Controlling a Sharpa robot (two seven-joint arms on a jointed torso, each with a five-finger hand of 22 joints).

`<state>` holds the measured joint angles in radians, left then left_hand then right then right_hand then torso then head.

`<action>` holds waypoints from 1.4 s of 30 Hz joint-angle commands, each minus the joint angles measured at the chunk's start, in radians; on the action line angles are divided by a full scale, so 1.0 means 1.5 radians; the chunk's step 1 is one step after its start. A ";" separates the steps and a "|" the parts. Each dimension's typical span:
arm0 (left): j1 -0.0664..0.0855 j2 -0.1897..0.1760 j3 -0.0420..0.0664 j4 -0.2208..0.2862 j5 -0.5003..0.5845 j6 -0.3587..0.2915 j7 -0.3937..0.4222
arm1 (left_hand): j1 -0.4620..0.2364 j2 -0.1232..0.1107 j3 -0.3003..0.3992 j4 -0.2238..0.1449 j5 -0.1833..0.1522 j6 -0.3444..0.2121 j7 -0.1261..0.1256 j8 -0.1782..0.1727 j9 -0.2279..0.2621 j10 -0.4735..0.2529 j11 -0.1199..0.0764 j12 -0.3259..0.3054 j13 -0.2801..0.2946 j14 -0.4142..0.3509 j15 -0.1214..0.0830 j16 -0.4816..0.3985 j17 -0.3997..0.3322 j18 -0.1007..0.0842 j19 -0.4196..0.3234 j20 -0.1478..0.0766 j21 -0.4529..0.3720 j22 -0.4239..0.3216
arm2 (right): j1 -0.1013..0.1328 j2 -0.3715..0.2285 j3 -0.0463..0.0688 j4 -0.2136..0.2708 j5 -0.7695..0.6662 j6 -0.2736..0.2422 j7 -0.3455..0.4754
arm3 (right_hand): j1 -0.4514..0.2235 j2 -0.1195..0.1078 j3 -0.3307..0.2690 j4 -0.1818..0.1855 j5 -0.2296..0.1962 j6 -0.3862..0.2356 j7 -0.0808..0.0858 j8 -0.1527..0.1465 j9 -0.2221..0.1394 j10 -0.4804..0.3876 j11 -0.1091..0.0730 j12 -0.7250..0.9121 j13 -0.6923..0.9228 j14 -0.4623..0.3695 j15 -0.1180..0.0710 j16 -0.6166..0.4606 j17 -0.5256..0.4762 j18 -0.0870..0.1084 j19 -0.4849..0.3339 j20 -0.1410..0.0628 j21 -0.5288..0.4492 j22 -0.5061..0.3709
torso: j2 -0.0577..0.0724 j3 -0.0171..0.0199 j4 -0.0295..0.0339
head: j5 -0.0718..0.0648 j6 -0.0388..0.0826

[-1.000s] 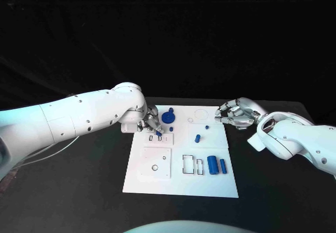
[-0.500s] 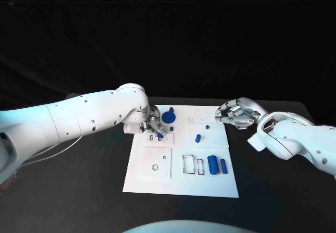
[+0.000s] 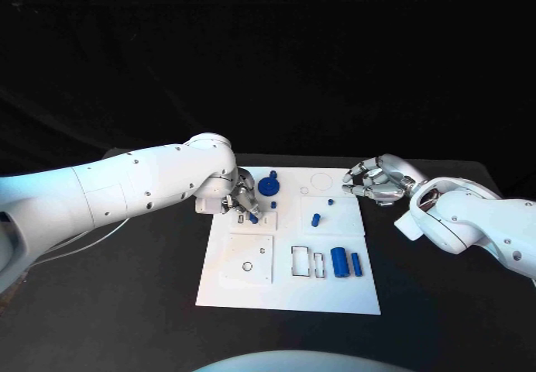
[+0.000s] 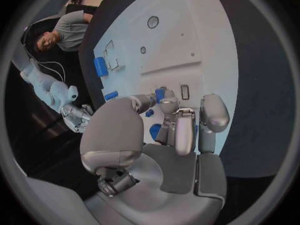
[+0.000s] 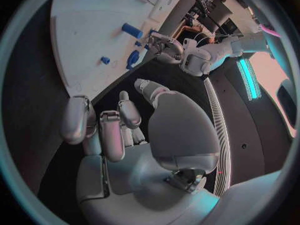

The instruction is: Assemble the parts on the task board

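Observation:
The white task board (image 3: 252, 287) lies mid-table. My left hand (image 3: 238, 195) hovers over its far left part and pinches a small blue part (image 3: 253, 218) just above the small slots there; the same part (image 4: 160, 94) shows between the fingertips (image 4: 169, 105) in the left wrist view. A blue round part (image 3: 269, 187) stands beside that hand. A blue peg (image 3: 316, 220) and a smaller blue piece (image 3: 330, 204) sit mid-board. Two blue cylinders (image 3: 338, 263) lie nearer me. My right hand (image 3: 376, 182), fingers curled and holding nothing, hangs off the board's far right corner.
Black table (image 3: 134, 310) surrounds the board. An empty rectangular recess (image 3: 300, 262) lies left of the cylinders, and a square plate with a ring mark (image 3: 248, 262) fills the near left. The right wrist view shows the board (image 5: 87, 15) and my left hand (image 5: 164, 42) beyond.
My left hand has barely moved and still holds the small blue part in about the same place. The right hand has not moved.

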<state>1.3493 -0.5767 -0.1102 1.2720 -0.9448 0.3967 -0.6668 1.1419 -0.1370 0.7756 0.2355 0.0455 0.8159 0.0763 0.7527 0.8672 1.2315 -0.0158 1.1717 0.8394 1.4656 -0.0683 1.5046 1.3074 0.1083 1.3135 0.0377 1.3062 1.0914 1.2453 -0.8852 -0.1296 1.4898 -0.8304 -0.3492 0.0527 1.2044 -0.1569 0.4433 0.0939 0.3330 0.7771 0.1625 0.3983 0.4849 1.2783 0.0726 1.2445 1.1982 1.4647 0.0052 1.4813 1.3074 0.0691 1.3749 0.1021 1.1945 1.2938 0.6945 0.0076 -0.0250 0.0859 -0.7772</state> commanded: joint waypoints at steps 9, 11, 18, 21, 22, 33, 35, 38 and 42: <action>-0.003 0.001 0.000 0.005 -0.040 0.008 0.005 | -0.005 0.002 0.081 -0.081 0.004 0.019 -0.015 0.005 0.000 0.005 -0.001 0.003 0.002 0.048 -0.004 0.005 0.095 -0.005 0.003 0.000 0.003 0.001 | 0.000 0.000 0.000 0.001 -0.004 0.003 0.006 | 0.002 0.000 0.001 0.001 0.002 -0.005 -0.001 0.002 -0.001 -0.003 0.001 0.003 -0.001 0.037 -0.004 -0.004 0.031 0.013 -0.005 0.000 -0.004 -0.001 | 0.001 -0.0002 -0.0001 | 0.000 0.000; -0.004 0.001 0.000 0.005 -0.047 0.004 0.007 | -0.005 0.002 0.081 -0.081 0.004 0.019 -0.015 0.005 0.000 0.005 -0.001 0.003 0.002 0.048 -0.004 0.005 0.095 -0.005 0.003 0.000 0.003 0.001 | 0.000 0.001 0.000 0.001 -0.004 0.003 0.006 | 0.002 0.000 0.001 0.001 0.002 -0.005 -0.001 0.002 -0.001 -0.003 0.001 0.003 -0.001 0.037 -0.004 -0.004 0.031 0.013 -0.005 0.000 -0.004 -0.001 | 0.000 -0.0002 0.0000 | 0.000 0.000; -0.008 0.001 0.000 0.006 -0.057 0.003 0.010 | -0.005 0.002 0.081 -0.081 0.004 0.019 -0.015 0.005 0.001 0.006 -0.001 0.003 0.002 0.048 -0.004 0.005 0.094 -0.006 0.004 0.000 0.004 0.001 | 0.000 0.000 0.000 0.001 -0.005 0.003 0.005 | 0.002 0.000 0.001 0.001 0.002 -0.005 -0.001 0.002 -0.001 -0.003 0.001 0.003 -0.001 0.037 -0.004 -0.004 0.031 0.013 -0.005 0.000 -0.004 -0.001 | 0.000 -0.0001 -0.0005 | -0.001 -0.001; -0.008 0.001 0.000 0.006 -0.059 0.008 0.010 | -0.005 0.002 0.081 -0.082 0.004 0.019 -0.016 0.006 0.001 0.007 -0.002 0.004 0.004 0.049 -0.004 0.006 0.095 -0.006 0.004 0.000 0.004 0.002 | 0.000 0.000 0.000 0.000 -0.005 0.003 0.005 | 0.002 0.000 0.001 0.001 0.002 -0.005 -0.001 0.002 -0.001 -0.003 0.001 0.003 -0.001 0.037 -0.004 -0.004 0.031 0.013 -0.005 0.000 -0.004 -0.001 | 0.000 0.0001 -0.0003 | -0.001 -0.001; -0.008 0.000 0.000 0.006 -0.060 0.011 0.011 | -0.005 0.002 0.081 -0.082 0.004 0.019 -0.016 0.006 0.001 0.007 -0.002 0.004 0.004 0.049 -0.004 0.006 0.095 -0.006 0.004 0.000 0.004 0.002 | 0.000 0.000 0.000 0.000 -0.005 0.003 0.005 | 0.002 0.000 0.001 0.001 0.002 -0.005 -0.001 0.002 -0.001 -0.003 0.001 0.003 -0.001 0.037 -0.004 -0.004 0.031 0.013 -0.005 0.000 -0.004 -0.001 | 0.000 0.0001 -0.0002 | -0.001 -0.001; -0.009 0.001 0.000 0.008 -0.061 0.024 0.009 | -0.007 0.001 0.078 -0.081 0.004 0.022 -0.017 0.009 0.005 0.007 -0.003 0.005 0.003 0.050 -0.005 0.008 0.101 -0.006 0.003 -0.001 0.004 0.001 | 0.000 0.000 0.000 0.001 -0.005 0.003 0.005 | 0.000 0.000 0.002 0.002 0.002 -0.005 -0.001 0.004 -0.002 -0.001 0.001 0.005 0.001 0.038 -0.004 -0.003 0.032 0.013 -0.004 0.000 -0.003 0.001 | 0.000 0.0000 -0.0002 | -0.001 -0.001; -0.009 0.002 0.000 0.007 -0.060 0.022 0.007 | -0.012 0.001 0.076 -0.076 0.003 0.022 -0.018 0.010 0.007 0.008 -0.003 0.005 0.003 0.050 -0.006 0.009 0.101 -0.005 0.003 -0.001 0.003 0.001 | 0.000 0.000 0.000 0.001 -0.005 0.003 0.005 | 0.000 0.000 0.002 0.002 0.002 -0.005 -0.001 0.004 -0.002 -0.001 0.001 0.005 0.001 0.038 -0.004 -0.003 0.032 0.013 -0.004 0.000 -0.003 0.001 | 0.000 0.0000 -0.0002 | -0.001 -0.001; -0.010 0.005 0.000 0.004 -0.058 0.018 0.006 | -0.019 0.004 0.071 -0.068 0.003 0.024 -0.019 0.012 0.010 0.009 -0.004 0.005 0.004 0.050 -0.006 0.008 0.101 -0.006 0.003 -0.002 0.004 0.003 | 0.000 0.000 0.000 0.001 -0.005 0.002 0.004 | 0.000 0.000 0.002 0.002 0.002 -0.005 -0.001 0.004 -0.002 -0.001 0.001 0.005 0.001 0.038 -0.004 -0.003 0.032 0.013 -0.004 0.000 -0.003 0.001 | 0.000 0.0000 -0.0003 | -0.001 -0.001; -0.012 0.008 0.000 -0.001 -0.053 0.013 0.005 | -0.035 0.013 0.059 -0.046 0.003 0.028 -0.021 0.014 0.014 0.009 -0.005 0.005 0.003 0.050 -0.007 0.009 0.102 -0.006 0.005 -0.003 0.006 0.005 | 0.000 0.000 0.000 0.001 -0.006 0.002 0.003 | 0.000 0.000 0.002 0.002 0.003 -0.005 -0.001 0.004 -0.002 -0.002 0.001 0.004 0.000 0.037 -0.004 -0.004 0.030 0.013 -0.005 0.000 -0.005 -0.001 | 0.000 0.0002 0.0001 | 0.000 -0.001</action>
<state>1.3407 -0.5686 -0.1067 1.2753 -1.0245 0.4065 -0.6526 1.1051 -0.1203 0.7825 0.2424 0.0461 0.8377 0.0653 0.7745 0.8686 1.2444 -0.0208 1.1764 0.8443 1.4649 -0.0714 1.5134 1.3074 0.1084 1.3155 0.0356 1.3108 1.0987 1.2453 -0.8860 -0.1295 1.4895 -0.8305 -0.3495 0.0527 1.2044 -0.1569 0.4433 0.0939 0.3329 0.7771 0.1625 0.3983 0.4835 1.2783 0.0726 1.2485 1.1983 1.4647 0.0053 1.4814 1.3073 0.0690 1.3749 0.1021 1.1922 1.2938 0.6944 0.0079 -0.0250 0.0848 -0.7782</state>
